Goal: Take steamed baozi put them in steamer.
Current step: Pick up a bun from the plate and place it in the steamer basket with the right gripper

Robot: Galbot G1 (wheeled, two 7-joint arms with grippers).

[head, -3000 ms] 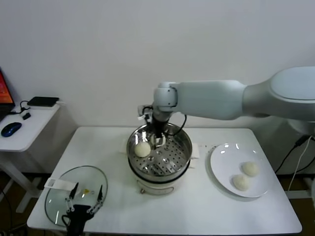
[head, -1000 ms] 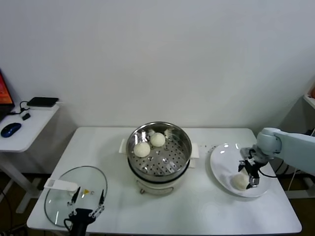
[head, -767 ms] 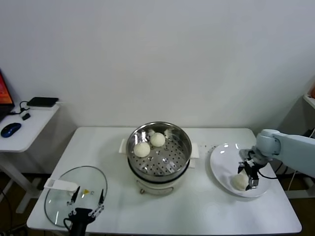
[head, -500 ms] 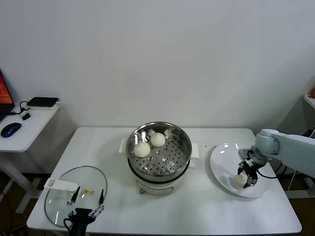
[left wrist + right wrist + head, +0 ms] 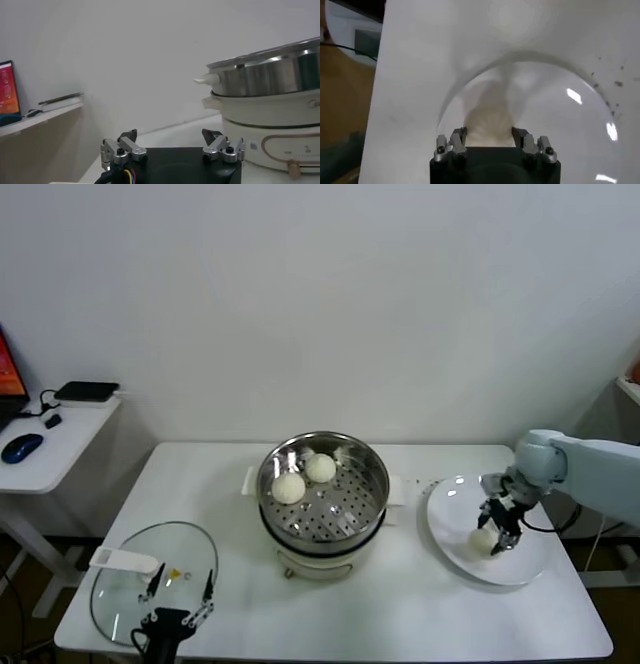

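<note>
Gripping a small round off-white steamed baozi (image 5: 484,538), the right gripper (image 5: 497,532) has its black fingers clamped on either side of the bun; the right wrist view shows the dough (image 5: 489,123) filling the gap between the two pads, with the flat white plate (image 5: 580,125) spread behind it. From the head view the bun seems just above the plate (image 5: 455,509), though whether it has cleared the surface I cannot tell. No other bun shows on the plate.

What matters for the carry is direction: the round shiny stainless-steel steamer (image 5: 372,467) on its cream-white cooker base lies toward the robot's left of the held bun, well apart from the plate, and its rim stands higher than the plate. The bun is round, so it has no long axis to align. Two more baozi (image 5: 289,488) (image 5: 320,468) already sit touching near the basket's far left; the perforated floor nearer the right arm is bare, which looks like the easier landing spot. The right arm is plainly the nearer one.

Parked low at the table's near left corner, the left gripper (image 5: 172,612) hangs with fingers spread and empty beside the round glass lid (image 5: 120,589).

Everything rests on a white table (image 5: 400,604); beyond it stand a side desk with a blue mouse (image 5: 22,446) and a plain white wall.
</note>
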